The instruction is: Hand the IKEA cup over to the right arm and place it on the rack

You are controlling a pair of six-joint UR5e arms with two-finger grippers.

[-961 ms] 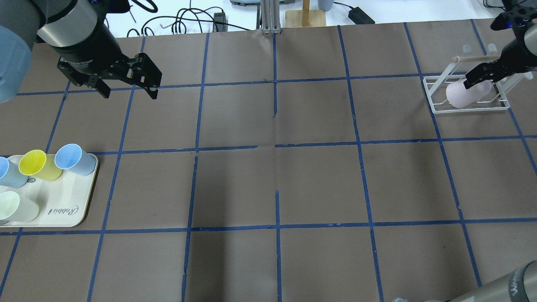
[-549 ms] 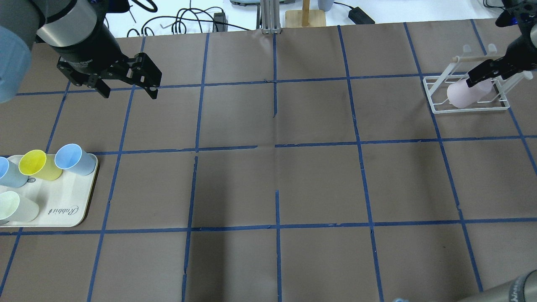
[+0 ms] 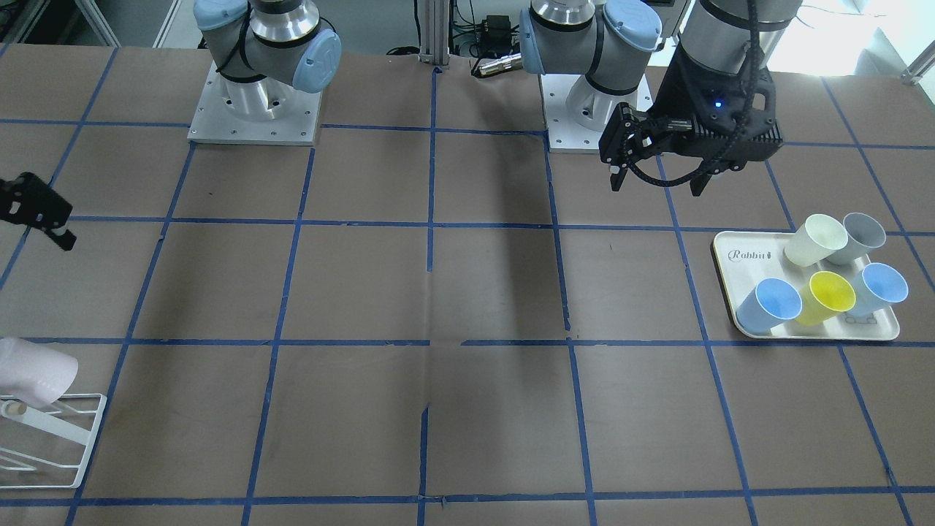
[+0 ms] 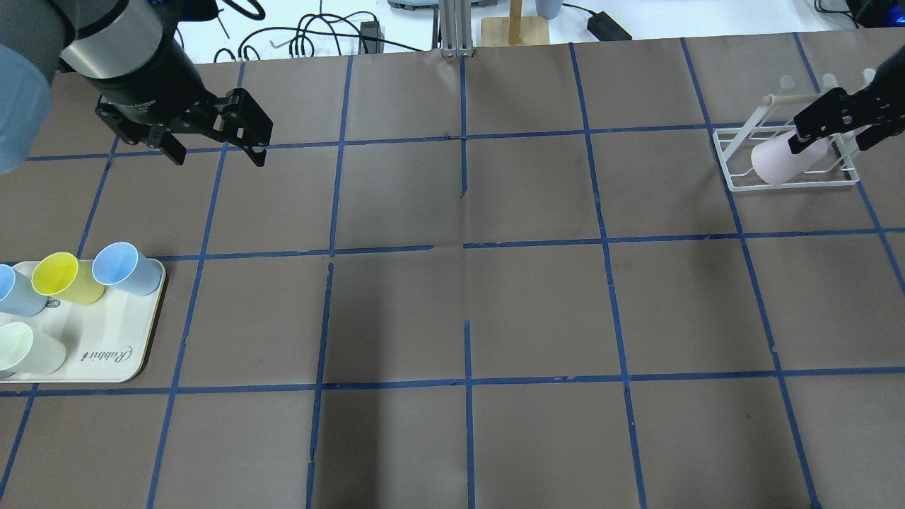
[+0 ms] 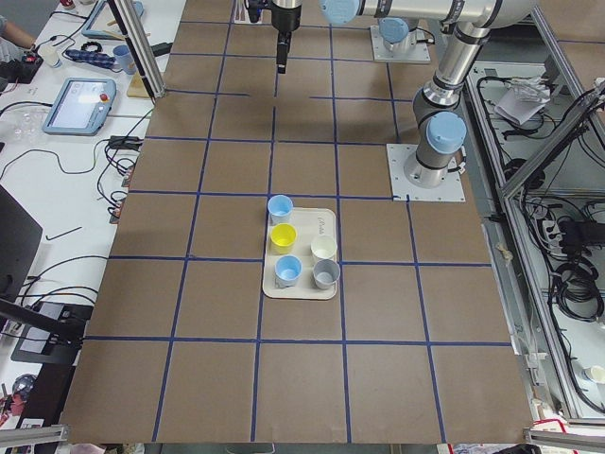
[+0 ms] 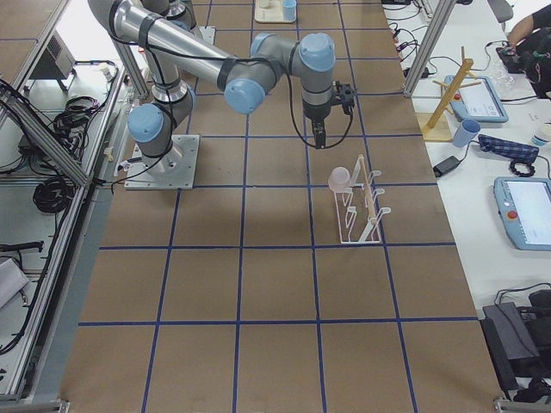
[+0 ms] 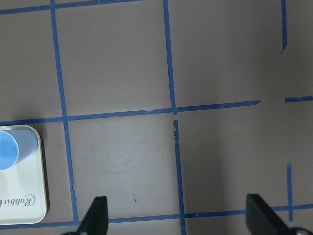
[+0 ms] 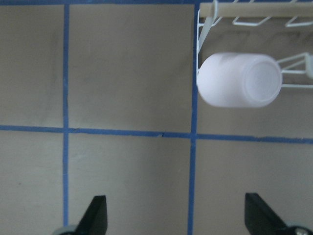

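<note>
The pale pink IKEA cup (image 4: 776, 160) hangs tilted, mouth down, on a rod of the white wire rack (image 4: 792, 185) at the table's far right. It also shows in the right wrist view (image 8: 238, 81) and the front-facing view (image 3: 33, 374). My right gripper (image 4: 828, 143) is open and empty, lifted clear above the cup; its fingers (image 8: 95, 215) frame bare table below the cup. My left gripper (image 4: 218, 157) is open and empty over the table's far left, with only table between its fingers (image 7: 97, 215).
A cream tray marked "Rabbit" (image 4: 106, 346) at the near left holds several cups: light blue (image 4: 124, 267), yellow (image 4: 65, 277) and cream (image 4: 28, 348). A wooden stand (image 4: 515, 28) and cables lie beyond the far edge.
My right gripper has drawn back and up from the pink cup, which stays on the rack. My left gripper has not moved.
</note>
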